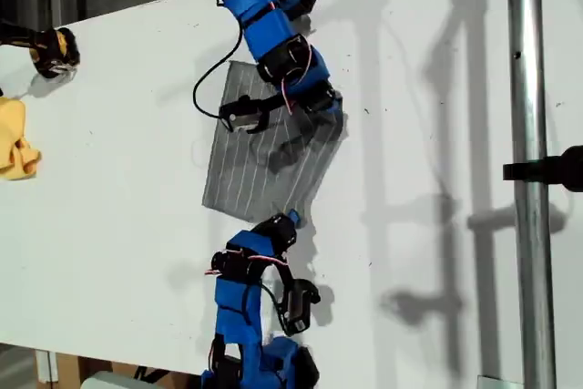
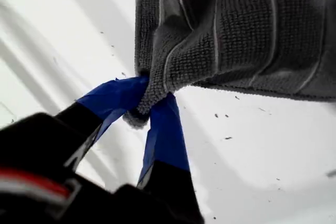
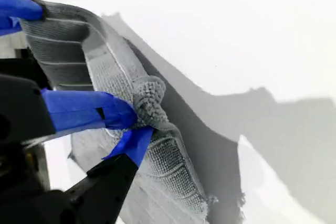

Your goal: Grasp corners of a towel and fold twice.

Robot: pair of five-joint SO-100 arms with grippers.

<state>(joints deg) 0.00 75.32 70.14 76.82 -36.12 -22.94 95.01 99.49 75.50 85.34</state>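
Both corners pinched — the first fold is in hand.

You have the towel (image 1: 264, 157) mid-table, well apart from the yellow cloth (image 1: 16, 148) at the exterior view's left. My first gripper (image 2: 146, 109) is clamped on one corner (image 2: 137, 116); my second gripper (image 3: 137, 125) is clamped on another. Next, I judge, carry both across evenly — no slack. No writing is readable.

Towel (image 2: 247, 30): nubby knitted grey cloth, matt. Table (image 1: 118, 225): smooth white. Pole (image 1: 528, 134): shiny metal.
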